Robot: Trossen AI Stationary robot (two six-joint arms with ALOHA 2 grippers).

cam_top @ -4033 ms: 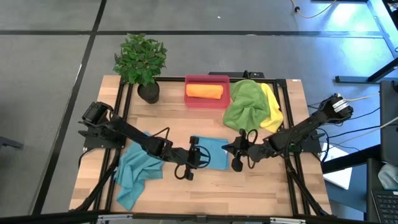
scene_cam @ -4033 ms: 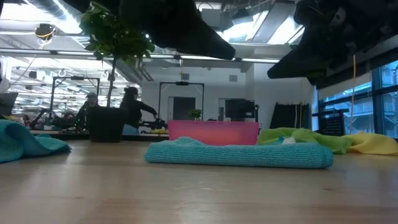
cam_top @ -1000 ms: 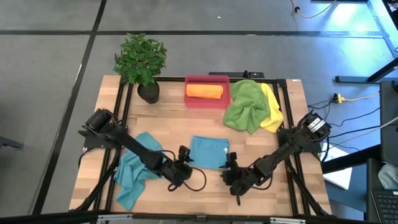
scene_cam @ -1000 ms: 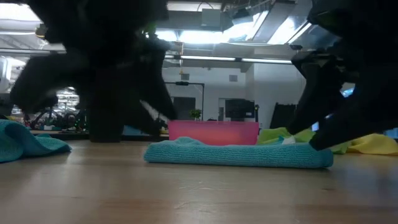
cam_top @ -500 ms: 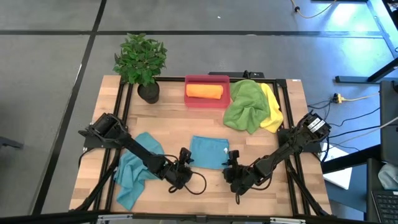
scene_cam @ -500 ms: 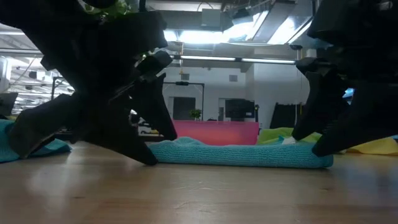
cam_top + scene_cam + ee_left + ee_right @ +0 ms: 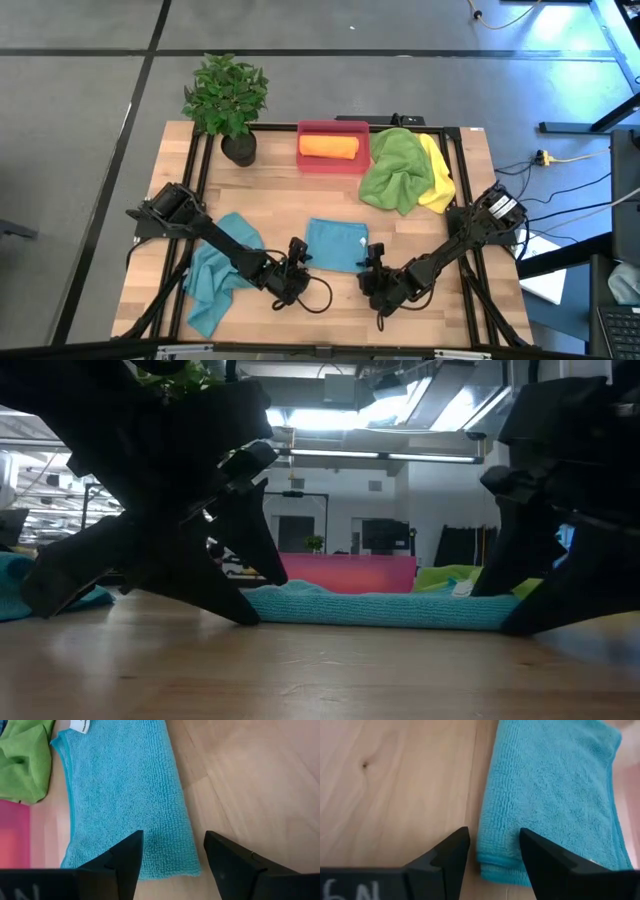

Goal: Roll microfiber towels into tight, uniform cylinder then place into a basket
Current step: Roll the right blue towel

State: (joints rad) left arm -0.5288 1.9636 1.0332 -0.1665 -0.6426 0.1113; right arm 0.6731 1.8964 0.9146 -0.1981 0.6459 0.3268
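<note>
Both arms have dropped from mid-desk to the folded teal towel's near edge. Left end effector and right end effector spread, straddling its corners, nothing gripped. Orange roll in basket; teal, green, yellow, second teal unrolled.

Teal folded towel lies flat, table centre, white tag at its 3 o'clock corner. Second teal towel crumpled at 9 o'clock from it. Green towel bunched at 1 o'clock, overlapping yellow towel w/ edge showing beside it. Red-pink basket at 12 o'clock, orange towel rolled inside.
</note>
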